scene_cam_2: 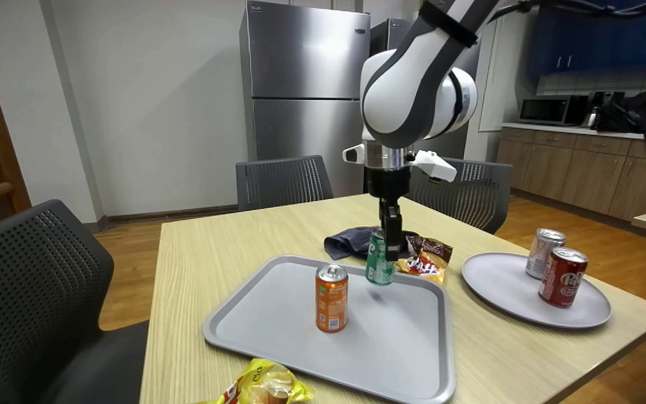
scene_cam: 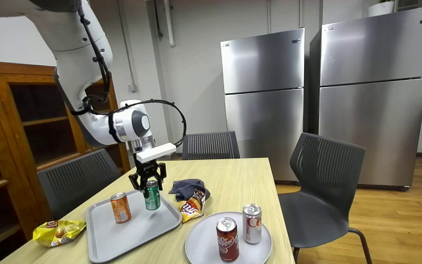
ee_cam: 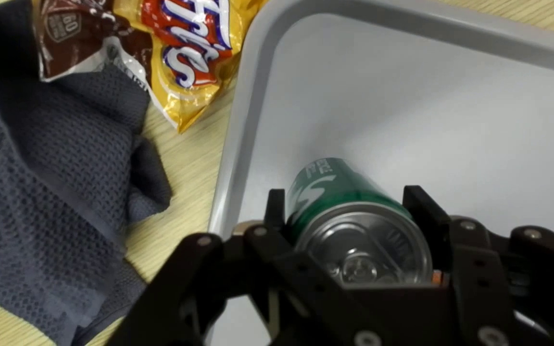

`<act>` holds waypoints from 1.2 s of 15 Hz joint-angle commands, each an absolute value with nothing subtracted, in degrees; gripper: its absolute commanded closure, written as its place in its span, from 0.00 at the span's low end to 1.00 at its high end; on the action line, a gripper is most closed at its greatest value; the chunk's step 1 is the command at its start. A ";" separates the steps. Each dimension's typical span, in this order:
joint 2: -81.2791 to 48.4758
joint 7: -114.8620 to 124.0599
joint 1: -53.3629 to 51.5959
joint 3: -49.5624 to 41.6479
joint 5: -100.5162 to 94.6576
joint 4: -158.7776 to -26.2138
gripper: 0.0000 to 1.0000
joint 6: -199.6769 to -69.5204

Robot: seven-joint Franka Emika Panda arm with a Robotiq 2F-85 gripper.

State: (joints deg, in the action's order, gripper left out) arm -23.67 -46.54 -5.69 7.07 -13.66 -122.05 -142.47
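A green cylindrical metal can (scene_cam: 153,198) is held by the black two-finger gripper (ee_cam: 343,206), inside the outline of the grey rectangular tray (scene_cam_2: 278,308); the tray is not touched.

Between the fingers (ee_cam: 420,209), the green can (ee_cam: 356,223) showed a white S; near them, orange wrapping (ee_cam: 190,53) read “Fri” and brown wrapping (ee_cam: 80,33) “60”; well apart from them, a dark-red can (scene_cam: 227,240) read “Dr Pepper”.
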 commanded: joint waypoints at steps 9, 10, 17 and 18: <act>-30.45 -38.55 -9.67 7.14 -19.22 -113.31 0.62 -141.02; -30.70 -38.22 -9.80 7.13 -19.58 -113.11 0.62 -141.10; -31.45 -38.31 -9.74 7.23 -20.91 -112.39 0.12 -140.32; -30.90 -38.85 -9.41 7.46 -20.91 -113.00 0.11 -140.76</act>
